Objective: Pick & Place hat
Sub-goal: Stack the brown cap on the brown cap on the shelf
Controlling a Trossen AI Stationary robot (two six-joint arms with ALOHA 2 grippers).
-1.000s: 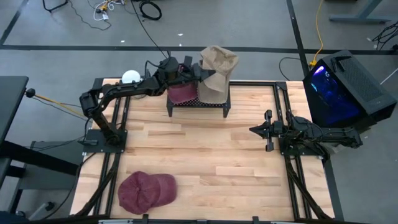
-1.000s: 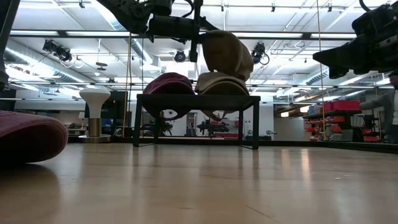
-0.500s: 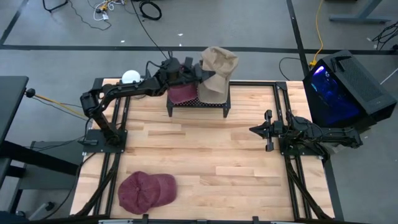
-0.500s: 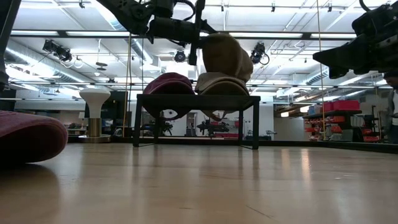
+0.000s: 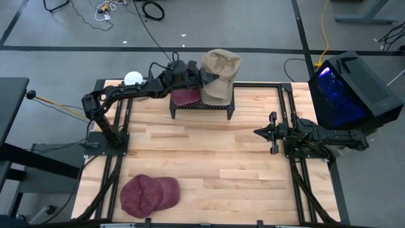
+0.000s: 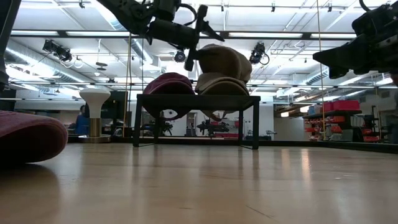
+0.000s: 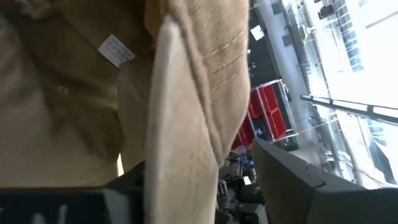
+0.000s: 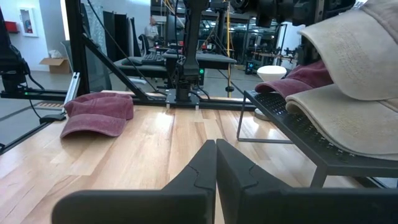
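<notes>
Tan hat [image 5: 221,69]: up over the right end of the black rack [image 5: 201,104], let go and resting on a second tan hat [image 6: 222,84] that lies on the rack top; the low view shows the two touching.
My left gripper [image 5: 204,74]: jaws opening to release the brim of that tan hat, arm stretched across the far edge of the table [image 5: 209,158]; the wrist view is filled with brim [image 7: 186,112] and stitching.
Maroon hat [image 5: 184,95]: on the rack's left end, just beside the tan ones.
Second maroon hat [image 5: 149,194]: alone at the near left of the table, well apart from the rack.
My right gripper [image 5: 273,133]: waiting at the table's right side, jaws pressed together on nothing.
White round object [image 5: 132,78]: at the far left corner.
</notes>
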